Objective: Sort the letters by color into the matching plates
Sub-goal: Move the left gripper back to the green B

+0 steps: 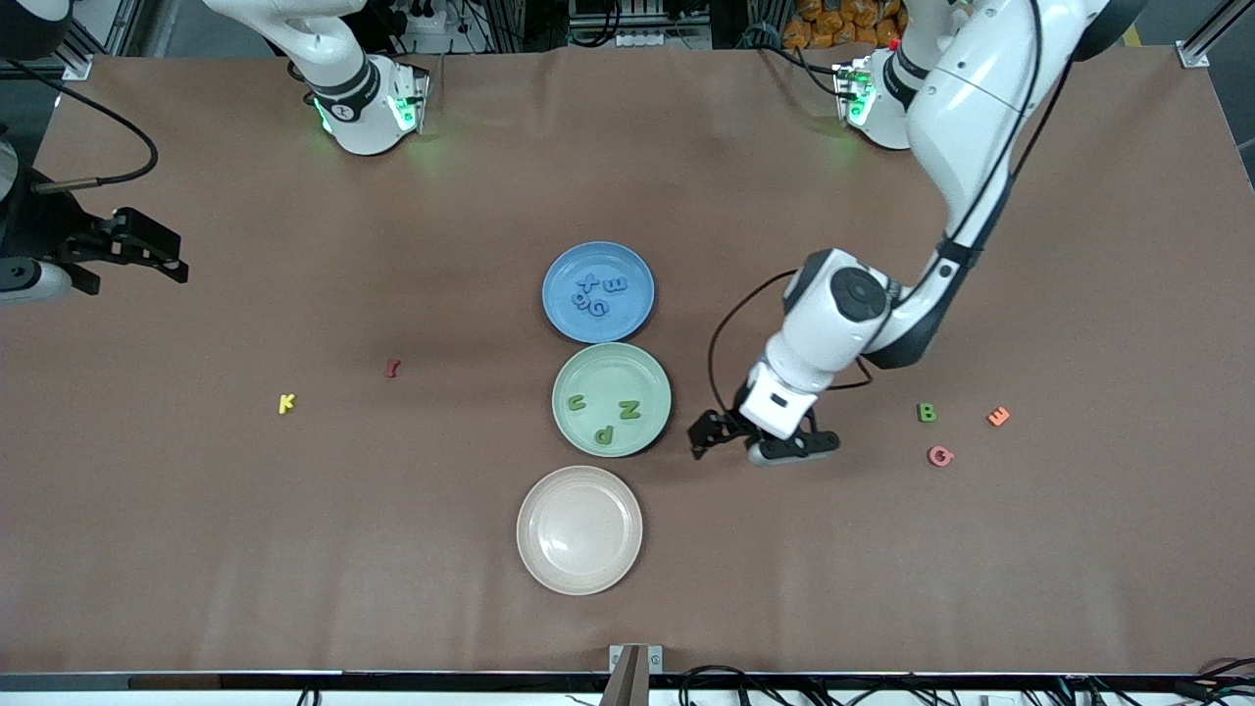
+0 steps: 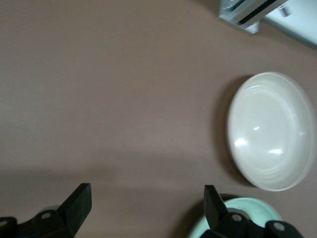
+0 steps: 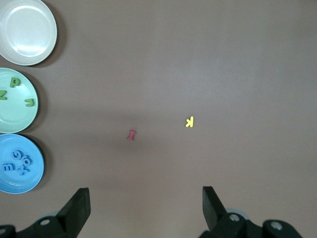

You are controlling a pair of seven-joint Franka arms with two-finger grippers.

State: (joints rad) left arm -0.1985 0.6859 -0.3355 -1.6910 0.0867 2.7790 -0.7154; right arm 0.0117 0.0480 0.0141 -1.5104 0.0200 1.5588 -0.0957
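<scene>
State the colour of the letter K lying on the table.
Yellow: the letter K, clearest in the right wrist view.

We see the pale green plate (image 2: 237,218) cut off at six o'clock in the left wrist view, its letters hidden.

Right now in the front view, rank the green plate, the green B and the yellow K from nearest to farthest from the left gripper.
From the left gripper:
1. Green plate, just beside it.
2. Green B, toward the left arm's end.
3. Yellow K, toward the right arm's end.
</scene>
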